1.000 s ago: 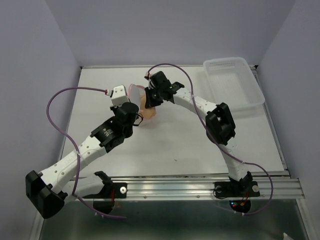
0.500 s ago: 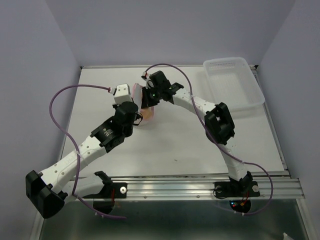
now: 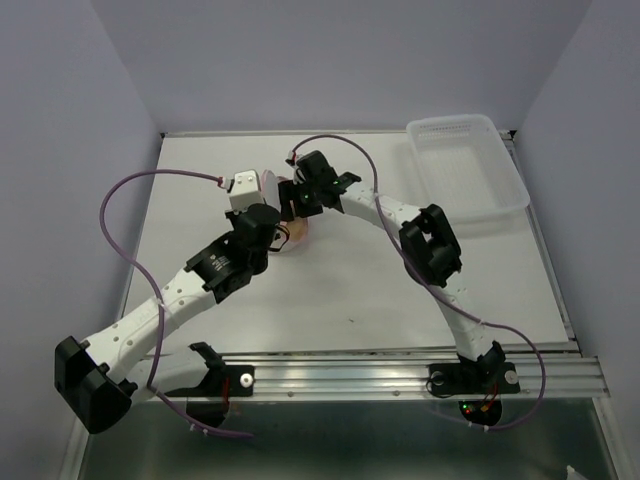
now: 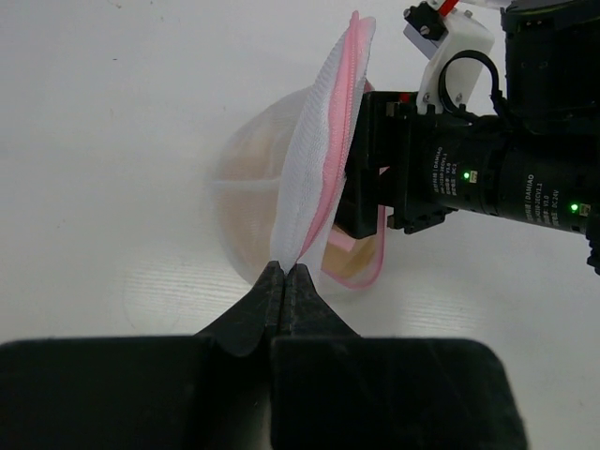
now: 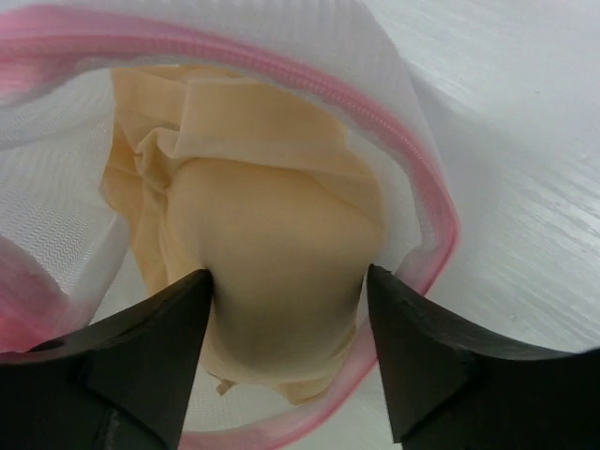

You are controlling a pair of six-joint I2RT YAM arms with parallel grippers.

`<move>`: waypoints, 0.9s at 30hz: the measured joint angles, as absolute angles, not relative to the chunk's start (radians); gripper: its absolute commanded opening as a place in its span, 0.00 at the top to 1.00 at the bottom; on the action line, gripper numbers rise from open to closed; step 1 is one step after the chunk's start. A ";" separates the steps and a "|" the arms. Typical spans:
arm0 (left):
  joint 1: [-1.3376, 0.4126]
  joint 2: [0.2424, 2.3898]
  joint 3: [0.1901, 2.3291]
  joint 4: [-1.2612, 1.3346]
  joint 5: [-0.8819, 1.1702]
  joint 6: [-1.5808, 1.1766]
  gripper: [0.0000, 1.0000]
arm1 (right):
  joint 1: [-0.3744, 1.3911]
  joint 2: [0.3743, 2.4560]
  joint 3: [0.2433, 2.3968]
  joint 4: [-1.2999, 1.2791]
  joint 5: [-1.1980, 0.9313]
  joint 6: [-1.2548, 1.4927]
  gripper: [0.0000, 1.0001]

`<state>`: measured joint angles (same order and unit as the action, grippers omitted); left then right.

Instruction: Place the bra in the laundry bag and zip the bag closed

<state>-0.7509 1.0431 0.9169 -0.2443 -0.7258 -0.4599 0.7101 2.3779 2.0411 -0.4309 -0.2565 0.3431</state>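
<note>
One bra [image 5: 272, 244] inside the open laundry bag [image 5: 309, 33]

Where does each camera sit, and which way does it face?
Top external: above and behind, facing down on the white table; left arm and right arm show.
Left wrist: along the shut left gripper, pinching the white mesh laundry bag.
Right wrist: past the open right gripper, into the bag at the peach fabric bra.
Both wrists share the pink zipper rim.

laundry bag [image 4: 314, 169]: wht mesh cloth, pink zip | bra [image 5: 281, 244]: smooth matt peach cloth | table [image 3: 350, 285]: wht, smooth
</note>
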 measured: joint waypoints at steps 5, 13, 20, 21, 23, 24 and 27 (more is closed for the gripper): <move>-0.751 1.040 0.917 -0.278 -0.753 -0.493 1.00 | 0.710 2.358 2.040 -0.448 -0.182 0.316 0.15; -0.751 1.038 0.941 -0.325 -0.787 -0.545 1.00 | 0.711 2.164 1.970 -0.460 -0.133 0.275 0.14; -0.751 1.038 0.945 -0.351 -0.791 -0.571 1.00 | 0.701 2.060 1.896 -0.448 -0.048 0.301 0.21; -0.751 1.038 0.945 -0.354 -0.791 -0.577 1.00 | 0.696 2.068 1.887 -0.448 -0.048 0.311 0.21; -0.751 1.038 0.945 -0.359 -0.791 -0.583 1.00 | 0.691 2.090 1.883 -0.450 -0.048 0.324 0.24; -0.751 1.038 0.945 -0.361 -0.791 -0.586 1.00 | 0.687 2.106 1.883 -0.450 -0.048 0.331 0.25; -0.751 1.038 0.945 -0.366 -0.791 -0.596 1.00 | 0.680 2.162 1.892 -0.455 -0.048 0.353 0.30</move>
<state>-0.7509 1.0382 0.9451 -0.3660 -0.7914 -0.5964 0.6796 2.1624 1.8915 -0.4545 -0.0483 0.3531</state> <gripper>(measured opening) 0.033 0.745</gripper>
